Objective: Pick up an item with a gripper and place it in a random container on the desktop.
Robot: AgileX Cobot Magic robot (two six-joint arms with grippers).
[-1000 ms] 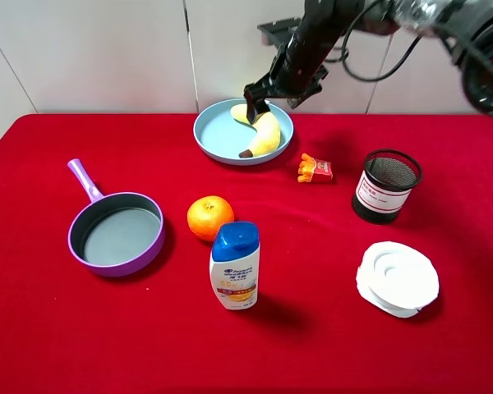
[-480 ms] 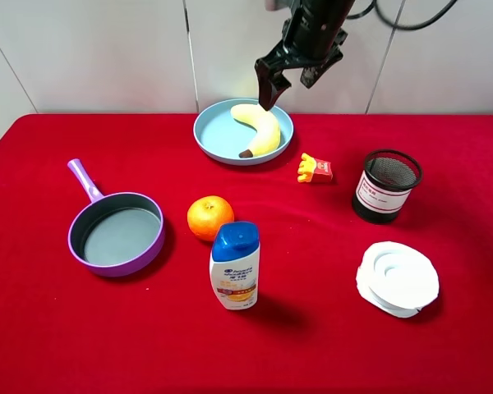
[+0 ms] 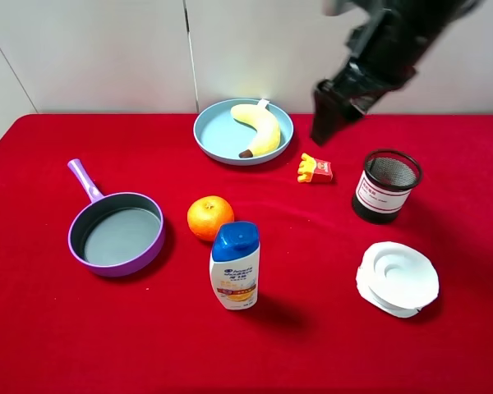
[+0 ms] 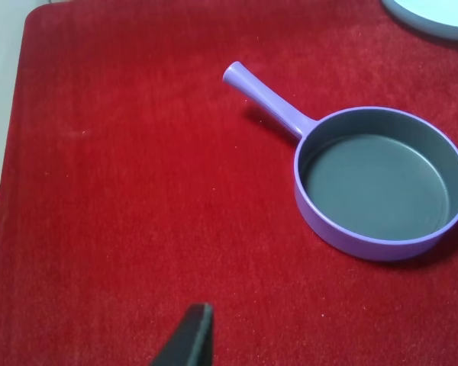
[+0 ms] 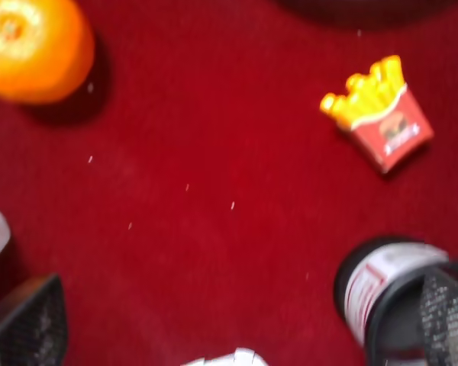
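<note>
The right gripper hangs empty above the desk, its jaws partly open; the left jaws cannot be judged. One banana lies in the one blue plate. One orange, fries toy, mesh cup, pan and bottle stand apart.

The right arm reaches in from the top corner with its black right gripper pointing down, holding nothing, while only one finger tip of the left gripper shows.
</note>
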